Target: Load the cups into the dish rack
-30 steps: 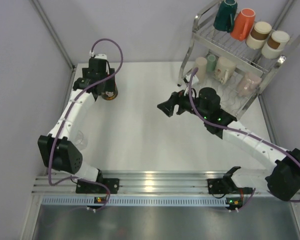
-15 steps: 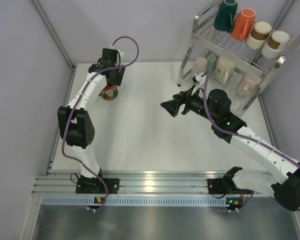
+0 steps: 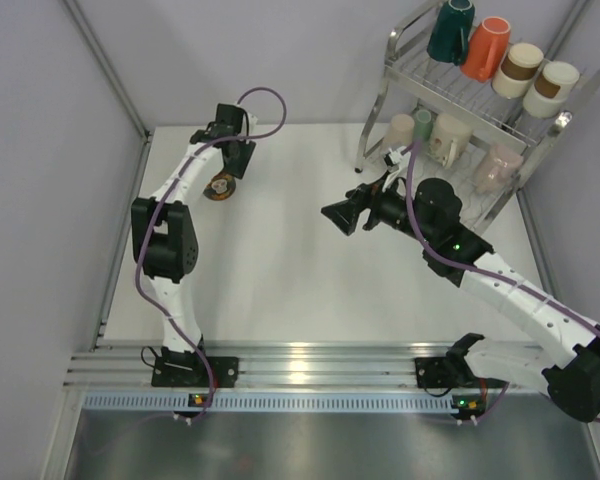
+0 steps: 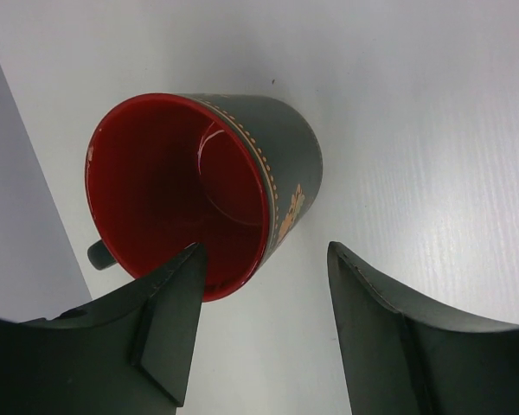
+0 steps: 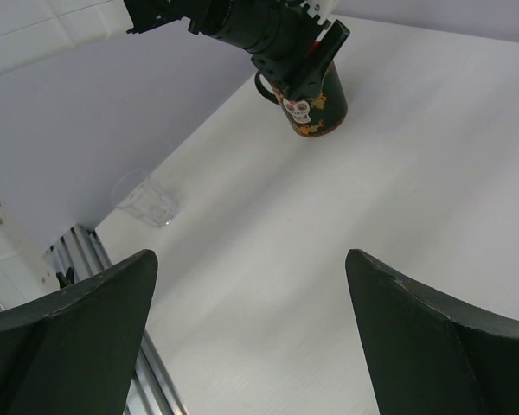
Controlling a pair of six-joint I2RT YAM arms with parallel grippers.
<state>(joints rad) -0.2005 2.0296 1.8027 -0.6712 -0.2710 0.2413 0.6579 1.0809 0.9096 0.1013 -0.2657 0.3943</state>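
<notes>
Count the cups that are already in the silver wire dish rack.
8. Upper shelf: dark teal cup, orange cup, brown-banded beige cup, white-and-brown cup. Lower shelf: beige cup, mint cup, cream mug, pinkish cup. The right arm may hide more.

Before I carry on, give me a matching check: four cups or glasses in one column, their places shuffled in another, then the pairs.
1 dark mug with red inside
2 orange cup
3 pinkish cup
4 clear glass

A dish rack, lower tier
B table, near its left edge
C table, at the left gripper
D dish rack, top tier

Pairs: 1-C, 2-D, 3-A, 4-B
</notes>
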